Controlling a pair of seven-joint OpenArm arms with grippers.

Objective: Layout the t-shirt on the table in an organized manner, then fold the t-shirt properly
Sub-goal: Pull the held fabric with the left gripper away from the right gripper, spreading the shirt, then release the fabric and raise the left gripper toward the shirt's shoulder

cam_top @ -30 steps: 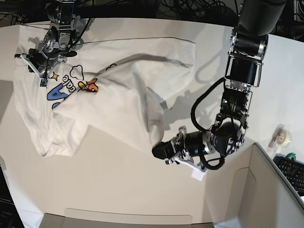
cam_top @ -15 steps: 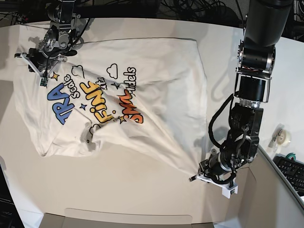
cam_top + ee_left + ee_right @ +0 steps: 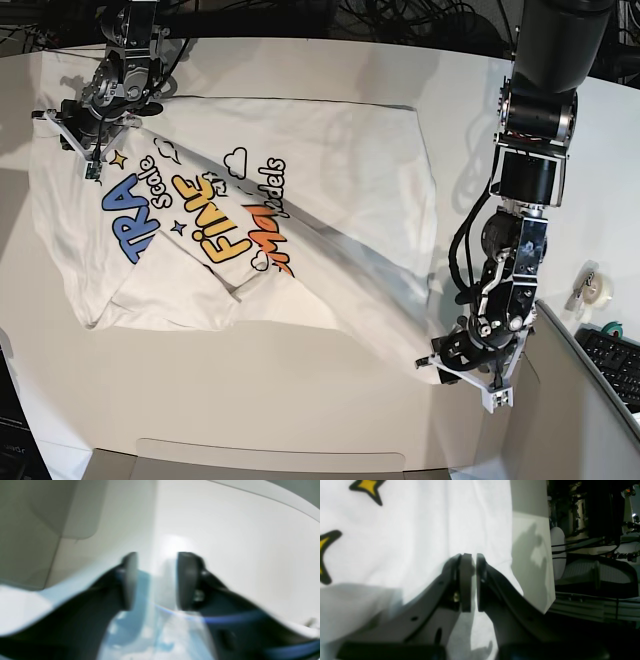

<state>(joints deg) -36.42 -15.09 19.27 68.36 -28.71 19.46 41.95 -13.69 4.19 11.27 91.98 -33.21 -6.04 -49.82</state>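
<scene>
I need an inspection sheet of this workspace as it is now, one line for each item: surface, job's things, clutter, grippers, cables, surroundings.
Surface: white table, bare along the near edge.
Job's things: t-shirt lies print side up, partly spread, with diagonal folds and one corner drawn out toward the left gripper.
Clutter: roll of tape at the table's edge.
Grippers: right gripper shut on the t-shirt's edge; left gripper has its jaws apart, the view blurred, and holds no cloth that I can see.
Cables: black cables loop along the left arm; more hang behind the table.
Surroundings: grey box wall near the left arm; keyboard beyond it.
</scene>
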